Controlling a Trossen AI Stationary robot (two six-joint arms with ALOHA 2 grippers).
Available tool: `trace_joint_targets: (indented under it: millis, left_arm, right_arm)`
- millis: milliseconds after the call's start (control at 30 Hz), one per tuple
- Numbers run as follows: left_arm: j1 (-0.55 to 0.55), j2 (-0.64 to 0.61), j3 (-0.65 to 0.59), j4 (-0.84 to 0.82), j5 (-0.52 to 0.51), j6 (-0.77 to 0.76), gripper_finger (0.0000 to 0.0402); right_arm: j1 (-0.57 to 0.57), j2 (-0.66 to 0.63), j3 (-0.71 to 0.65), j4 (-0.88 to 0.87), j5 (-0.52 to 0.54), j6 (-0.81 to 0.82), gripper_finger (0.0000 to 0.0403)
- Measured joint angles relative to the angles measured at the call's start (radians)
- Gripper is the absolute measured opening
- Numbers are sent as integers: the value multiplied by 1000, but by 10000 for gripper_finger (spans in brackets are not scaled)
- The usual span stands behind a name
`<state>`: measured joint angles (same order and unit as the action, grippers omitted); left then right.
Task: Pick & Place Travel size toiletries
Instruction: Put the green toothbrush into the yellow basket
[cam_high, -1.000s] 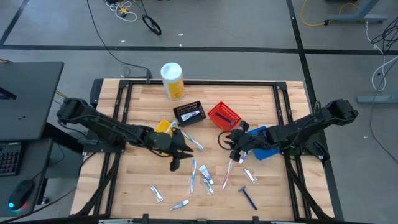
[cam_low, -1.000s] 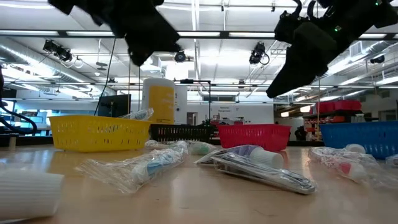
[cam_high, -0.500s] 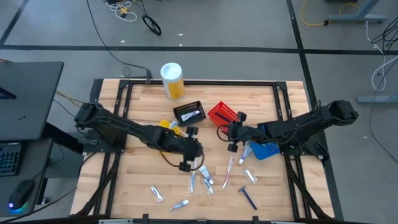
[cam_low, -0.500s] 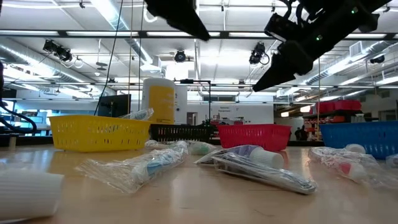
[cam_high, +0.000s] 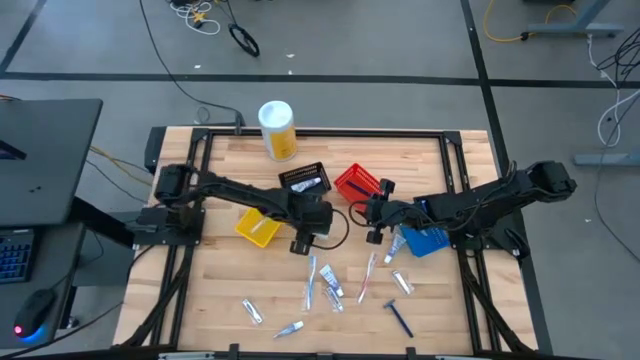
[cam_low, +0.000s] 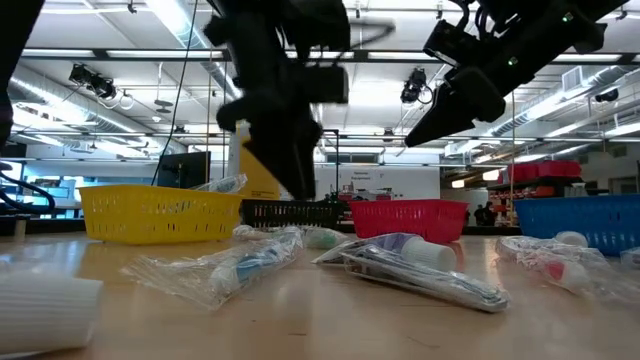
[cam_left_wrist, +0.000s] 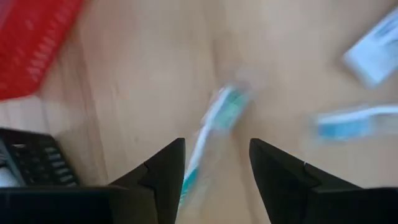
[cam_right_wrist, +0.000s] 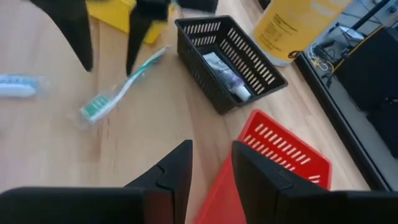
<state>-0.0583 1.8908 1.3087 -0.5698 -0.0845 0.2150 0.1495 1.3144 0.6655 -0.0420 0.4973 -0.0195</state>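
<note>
The left gripper (cam_high: 305, 243) has swung right, off the yellow basket (cam_high: 256, 226); fingers spread and empty, it now hovers over a green toothbrush (cam_left_wrist: 211, 127). The right gripper (cam_high: 374, 234), also parted and empty, waits beside the red basket (cam_high: 359, 184). Remaining toiletries (cam_high: 325, 285) lie nearer.

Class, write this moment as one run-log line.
left gripper: open, over green toothbrush | right gripper: open, empty, by red basket | black basket: holds a tube
</note>
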Motion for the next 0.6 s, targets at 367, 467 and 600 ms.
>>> trace_joint_targets:
  millis: [367, 467, 600]
  left_arm:
    - [56, 120, 4, -13, 2, 61, 185]
    - [65, 121, 2, -12, 41, 85, 157]
    - [70, 116, -2, -8, 56, 87, 94]
  right_arm:
    - [-12, 0, 0, -15, -1, 2, 121]
    - [-12, 0, 0, -23, -1, 3, 121]
    - [-13, 0, 0, -22, -1, 3, 121]
